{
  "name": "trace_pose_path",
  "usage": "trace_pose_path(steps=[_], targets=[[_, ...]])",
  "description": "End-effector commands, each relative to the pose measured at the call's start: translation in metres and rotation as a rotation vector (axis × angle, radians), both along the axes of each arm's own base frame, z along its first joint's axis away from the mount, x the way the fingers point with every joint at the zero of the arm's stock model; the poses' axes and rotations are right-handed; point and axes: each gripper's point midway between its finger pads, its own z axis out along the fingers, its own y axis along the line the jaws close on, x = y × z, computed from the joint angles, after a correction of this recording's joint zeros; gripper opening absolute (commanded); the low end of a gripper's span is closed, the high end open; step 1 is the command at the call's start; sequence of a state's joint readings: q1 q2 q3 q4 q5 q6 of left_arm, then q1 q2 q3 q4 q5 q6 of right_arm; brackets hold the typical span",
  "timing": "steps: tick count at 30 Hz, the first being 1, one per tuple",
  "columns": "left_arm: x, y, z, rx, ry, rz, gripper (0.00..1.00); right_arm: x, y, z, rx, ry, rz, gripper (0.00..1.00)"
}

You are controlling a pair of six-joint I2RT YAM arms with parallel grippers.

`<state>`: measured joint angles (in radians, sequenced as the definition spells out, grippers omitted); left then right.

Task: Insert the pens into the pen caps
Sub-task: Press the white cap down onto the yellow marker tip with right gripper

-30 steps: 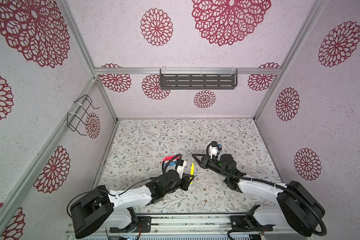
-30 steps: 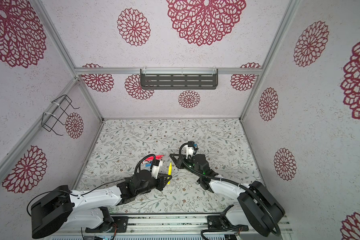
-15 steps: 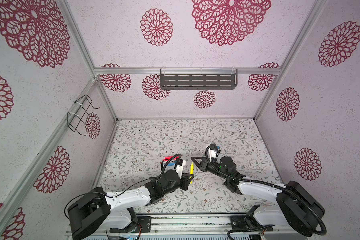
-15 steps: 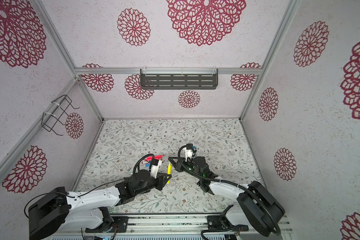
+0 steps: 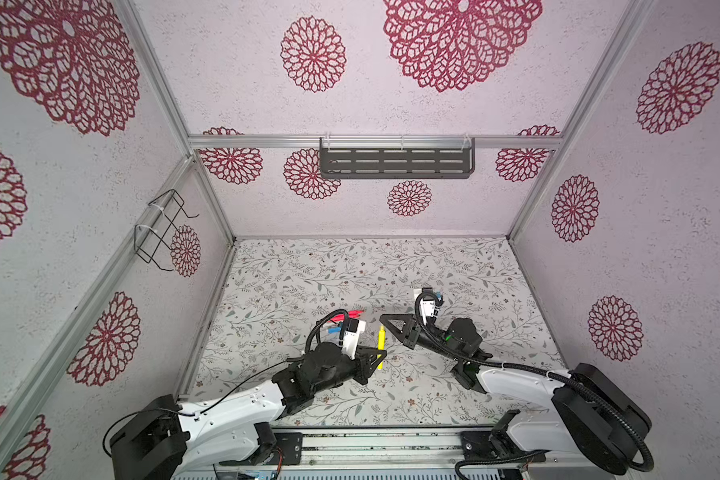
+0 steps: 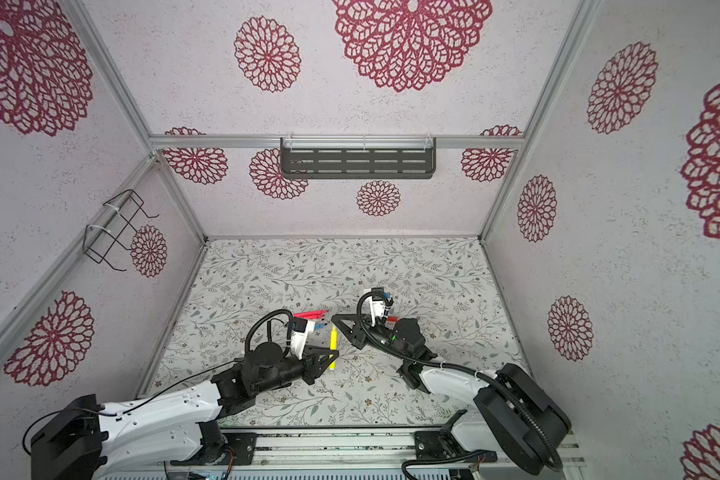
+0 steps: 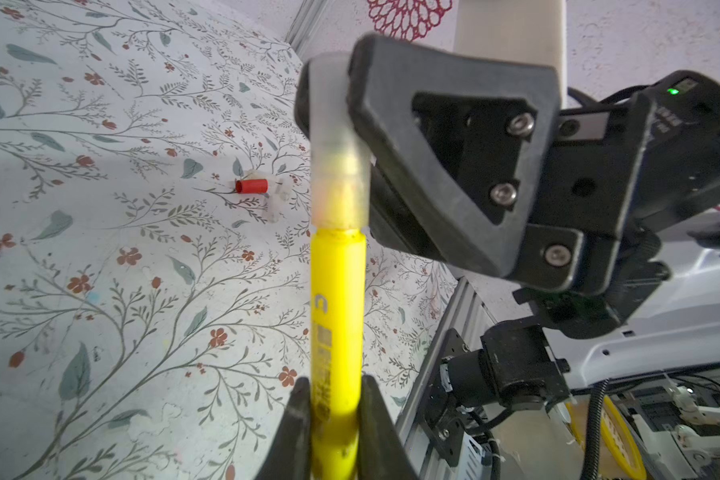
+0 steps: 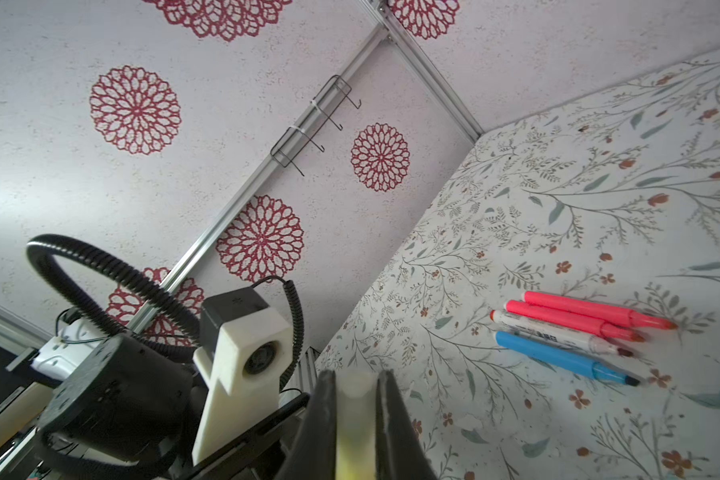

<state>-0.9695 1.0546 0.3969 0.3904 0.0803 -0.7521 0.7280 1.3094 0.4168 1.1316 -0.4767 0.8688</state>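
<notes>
- Yellow pen hangs above the desk, its tip inside a clear cap.
- Left hand grasps its rear barrel; right hand clenches the cap.
- Risk — an off-axis push could jam the cap or slide the pen through the grip.
- Long axis runs front to back in both top views — capped end toward the back wall.

Robotics lab test enclosure. Walled by pale textured panels printed with red floral medallions, held in bare aluminium frame rails. Floored with a leaf-and-flower patterned bench. Fitted with two white-and-black robot arms mounted on a metal base rail along the front.
</notes>
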Motion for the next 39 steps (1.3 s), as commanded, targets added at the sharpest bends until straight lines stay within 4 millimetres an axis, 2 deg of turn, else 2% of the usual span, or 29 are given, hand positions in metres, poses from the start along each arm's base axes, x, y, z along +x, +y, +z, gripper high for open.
trace_pose_path(steps=[1, 8, 10, 11, 12, 13, 15, 22, 25, 28, 35, 39], targets=[[0.007, 0.003, 0.056, -0.161, -0.125, -0.004, 0.0, -0.032, 0.012, -0.003, 0.007, -0.02, 0.178, 0.09], [0.011, 0.011, 0.061, -0.169, -0.144, 0.008, 0.0, -0.037, 0.012, -0.002, 0.024, -0.027, 0.199, 0.17], [0.012, 0.01, 0.057, -0.156, -0.141, 0.007, 0.0, -0.038, 0.011, 0.003, 0.031, -0.033, 0.194, 0.33], [0.012, 0.01, 0.054, -0.148, -0.139, 0.007, 0.0, -0.037, 0.01, 0.004, 0.027, -0.038, 0.184, 0.45], [0.012, 0.009, 0.051, -0.14, -0.136, 0.006, 0.0, -0.033, 0.007, 0.004, 0.011, -0.036, 0.157, 0.63], [0.013, 0.009, 0.049, -0.135, -0.135, 0.006, 0.0, -0.03, 0.002, 0.004, 0.0, -0.038, 0.121, 0.73], [0.011, 0.009, 0.047, -0.135, -0.13, 0.0, 0.0, -0.026, -0.008, 0.008, -0.026, -0.051, 0.058, 0.82], [0.007, 0.009, 0.048, -0.13, -0.146, -0.018, 0.0, -0.019, -0.037, 0.048, -0.148, -0.141, -0.099, 0.83], [0.005, 0.006, 0.049, -0.128, -0.149, -0.038, 0.0, -0.008, -0.041, 0.054, -0.245, -0.136, -0.142, 0.73], [0.003, 0.002, 0.051, -0.133, -0.151, -0.057, 0.0, 0.003, -0.034, 0.055, -0.317, -0.122, -0.139, 0.67], [0.0, -0.005, 0.051, -0.128, -0.147, -0.077, 0.0, 0.015, -0.011, 0.056, -0.355, -0.106, -0.07, 0.58], [0.001, -0.007, 0.05, -0.125, -0.145, -0.077, 0.0, 0.017, -0.005, 0.055, -0.346, -0.1, -0.048, 0.57]])
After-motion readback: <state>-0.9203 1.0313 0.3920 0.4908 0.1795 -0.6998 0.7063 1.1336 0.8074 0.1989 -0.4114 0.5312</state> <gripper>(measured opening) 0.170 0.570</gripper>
